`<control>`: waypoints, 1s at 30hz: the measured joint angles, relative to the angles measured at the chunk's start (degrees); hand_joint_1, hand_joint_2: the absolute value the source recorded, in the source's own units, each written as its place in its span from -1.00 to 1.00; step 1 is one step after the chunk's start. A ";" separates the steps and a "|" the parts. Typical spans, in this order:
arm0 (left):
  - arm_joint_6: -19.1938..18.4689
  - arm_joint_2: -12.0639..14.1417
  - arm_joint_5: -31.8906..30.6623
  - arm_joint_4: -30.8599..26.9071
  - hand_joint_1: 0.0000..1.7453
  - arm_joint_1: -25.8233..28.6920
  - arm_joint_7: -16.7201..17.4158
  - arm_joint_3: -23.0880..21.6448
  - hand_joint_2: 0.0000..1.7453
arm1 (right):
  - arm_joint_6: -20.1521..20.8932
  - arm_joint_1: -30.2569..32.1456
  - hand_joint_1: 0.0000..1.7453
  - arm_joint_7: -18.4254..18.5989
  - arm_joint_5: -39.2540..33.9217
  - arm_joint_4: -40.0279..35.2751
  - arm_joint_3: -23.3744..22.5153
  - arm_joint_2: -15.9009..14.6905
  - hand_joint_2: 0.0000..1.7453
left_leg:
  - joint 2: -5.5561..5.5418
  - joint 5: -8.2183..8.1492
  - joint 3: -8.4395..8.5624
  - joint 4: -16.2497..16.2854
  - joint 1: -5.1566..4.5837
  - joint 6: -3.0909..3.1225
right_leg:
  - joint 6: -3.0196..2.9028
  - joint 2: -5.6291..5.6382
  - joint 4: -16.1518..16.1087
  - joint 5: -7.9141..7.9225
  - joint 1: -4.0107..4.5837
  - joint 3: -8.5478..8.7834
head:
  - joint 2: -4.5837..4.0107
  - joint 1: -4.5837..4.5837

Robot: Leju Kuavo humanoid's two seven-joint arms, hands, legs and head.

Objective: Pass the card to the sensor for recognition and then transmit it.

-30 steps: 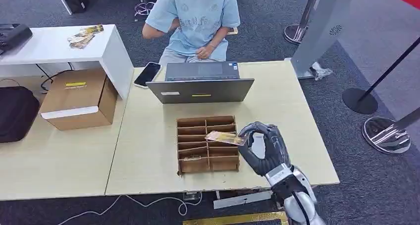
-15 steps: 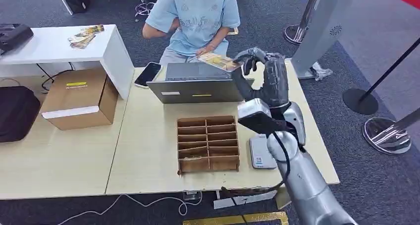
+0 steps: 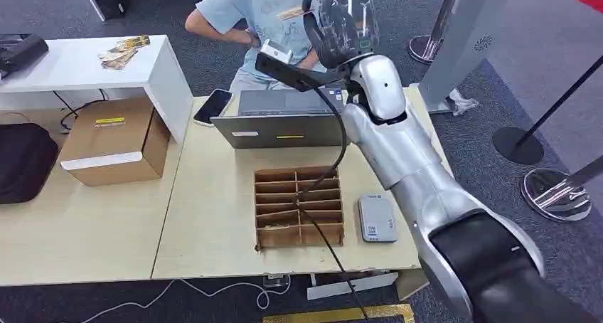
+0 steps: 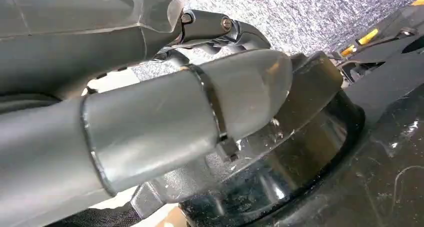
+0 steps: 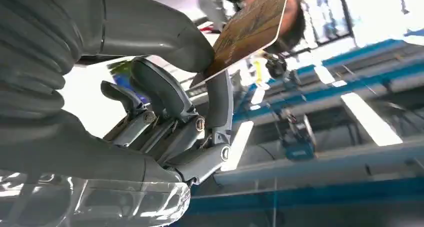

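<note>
Right hand (image 3: 340, 20): reaching up at the top centre of the head view, at the end of the silver right arm (image 3: 398, 145) that is stretching from the lower right corner across the desk (image 3: 206, 216). It is pinching the card (image 3: 290, 13) between thumb and a finger, the other fingers standing loosely curled beside it.

Card: sitting at the top centre of the head view, just left of the hand, in front of the chest of the person (image 3: 256, 17) in a light blue shirt who is sitting behind the desk. In the right wrist view the card (image 5: 250, 29) is showing a brown-gold printed face and a pale edge, jutting out past the thumb toward the upper middle of that picture.

Left hand (image 4: 150, 117): lying close to the camera in the left wrist view, the thick grey thumb crossing the picture; whether the fingers are apart or together cannot be told.

Sensor (image 3: 376, 218): a small grey unit lying flat on the desk at lower centre right of the head view, just right of the cardboard divider box (image 3: 299, 207).

Laptop (image 3: 288, 120): standing open at centre, above the divider box. A phone (image 3: 212, 107) is lying just left of it.

Cardboard carton (image 3: 114, 141): sitting at centre left. A white side desk (image 3: 78, 67) at upper left is carrying a small heap of cards (image 3: 122, 50).
</note>
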 joint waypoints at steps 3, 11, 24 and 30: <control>-0.20 0.02 -0.13 -0.02 -1.00 -0.02 -0.11 0.00 -1.00 | 1.42 -3.68 1.00 2.58 2.14 6.45 0.00 0.52 1.00 | 0.00 0.00 -0.01 0.01 0.00 0.00 | 0.00 -0.01 -0.01 0.00 0.00 -0.01 | 0.00 -0.04; -1.27 0.39 -0.74 0.00 -1.00 -0.26 -0.02 0.00 -1.00 | 5.22 -7.47 1.00 5.99 1.49 16.01 -1.72 0.37 1.00 | 0.01 0.00 -0.04 0.05 0.00 0.00 | 0.01 -0.02 -0.04 0.01 -0.01 -0.05 | 0.00 -0.02; -1.31 0.42 -1.07 0.00 -1.00 -0.30 -0.20 0.00 -1.00 | 5.05 -8.26 1.00 4.78 0.89 20.49 -5.00 -0.50 1.00 | 0.05 0.00 -0.03 0.05 0.00 0.00 | 0.04 0.04 -0.03 0.03 0.00 -0.07 | 0.00 -0.02; -1.31 0.39 -1.07 0.00 -1.00 -0.30 -0.20 0.00 -1.00 | 4.96 -8.34 1.00 4.67 0.89 21.21 -5.16 -0.61 1.00 | 0.05 0.00 -0.03 0.05 0.00 0.00 | 0.04 0.04 -0.03 0.03 0.00 -0.07 | 0.00 -0.02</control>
